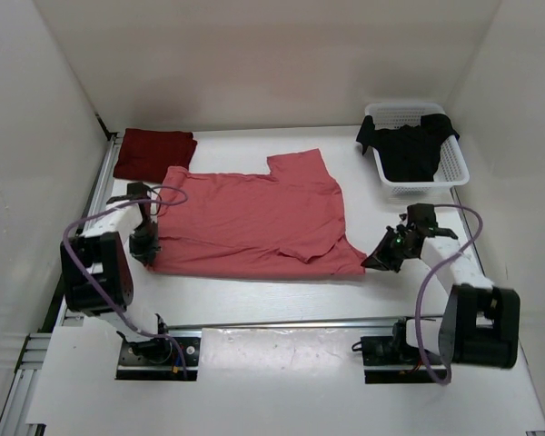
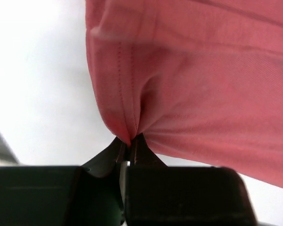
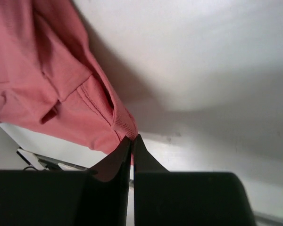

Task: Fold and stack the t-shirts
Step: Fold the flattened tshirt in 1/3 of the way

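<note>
Far left of bench (image 1: 282,295): dark maroon t-shirt (image 1: 154,153), folded, lying flat. Left claw (image 1: 147,252) clamped on the near-left hem corner of the salmon pink t-shirt (image 1: 254,218); the cloth bunches into the tips in the wrist view. Pink shirt is spread flat mid-bench, its far-left edge at the maroon one, touching or overlapping (cannot tell which). Right claw (image 1: 375,263) clamped on the pink shirt's near-right corner. Far right: black t-shirt (image 1: 409,145) draped in and over the white perforated basket (image 1: 454,177).
</note>
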Robot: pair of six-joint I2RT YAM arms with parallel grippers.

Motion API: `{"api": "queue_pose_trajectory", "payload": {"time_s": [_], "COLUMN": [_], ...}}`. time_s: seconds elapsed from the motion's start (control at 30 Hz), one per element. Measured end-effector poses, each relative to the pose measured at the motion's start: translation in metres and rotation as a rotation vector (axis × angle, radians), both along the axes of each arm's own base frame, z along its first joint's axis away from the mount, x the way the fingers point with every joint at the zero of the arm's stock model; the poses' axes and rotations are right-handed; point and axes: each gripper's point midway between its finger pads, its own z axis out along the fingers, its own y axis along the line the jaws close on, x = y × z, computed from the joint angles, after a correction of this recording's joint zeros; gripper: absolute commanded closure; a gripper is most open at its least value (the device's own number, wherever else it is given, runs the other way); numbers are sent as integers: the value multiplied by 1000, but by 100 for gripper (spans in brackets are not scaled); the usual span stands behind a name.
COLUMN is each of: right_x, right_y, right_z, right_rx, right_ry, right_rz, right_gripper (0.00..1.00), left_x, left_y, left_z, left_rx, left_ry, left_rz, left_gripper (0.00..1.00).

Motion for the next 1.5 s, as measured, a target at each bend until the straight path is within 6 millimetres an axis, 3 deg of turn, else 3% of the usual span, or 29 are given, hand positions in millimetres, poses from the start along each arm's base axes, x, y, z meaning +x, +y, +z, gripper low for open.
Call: {"api": "queue_pose_trajectory", "payload": {"time_s": [0.1,0.2,0.23,0.27,0.37,0.47,0.57,0.67,0.73,0.83,0.9,0.97,1.03,1.1,1.2,1.3,1.4,1.5], "right_x": [-17,-39,-47,-58,-82,-88,-81,-45,-7,67,137,193,218,204,142,81,30,-21], "right_y": [-5,-12,-13,-15,-20,-28,-40,-45,-37,-14,7,26,40,41,31,29,51,75], "right_z": [13,7,2,-5,-20,-21,-6,29,58,100,127,136,124,95,61,61,67,48], "right_rx": [-11,-21,-21,-25,-56,-104,-172,-241,-266,-289,-297,-295,-288,-298,-327,-340,-299,-212], "right_ry": [0,34,60,98,199,223,180,66,-32,-151,-239,-309,-318,-250,-132,-96,-125,-54], "right_rz": [-42,-113,-134,-161,-222,-269,-281,-209,-127,-19,24,49,70,98,150,189,243,298], "right_gripper": [100,100,100,97,74,44,39,39,38,38,40,42,42,42,45,47,44,44], "left_x": [-15,-30,-36,-43,-66,-82,-85,-65,-31,33,86,125,149,149,103,56,40,26], "left_y": [-1,-6,-8,-9,-5,-1,3,7,9,4,0,-3,-4,-5,-12,-28,-59,-87], "left_z": [16,23,22,20,12,12,23,46,66,98,113,115,110,93,74,83,105,109], "left_rx": [16,20,21,22,52,73,78,57,38,9,-19,-41,-59,-76,-89,-77,-75,-71], "left_ry": [-10,-3,13,33,107,153,138,58,-52,-208,-299,-333,-343,-324,-262,-265,-359,-415], "left_rz": [-2,-21,-28,-32,-37,-37,-12,26,34,3,-25,-41,-50,-48,-45,-85,-196,-310], "left_gripper": [85,77,72,58,38,24,21,21,21,21,22,23,23,23,22,20,17,16]}}
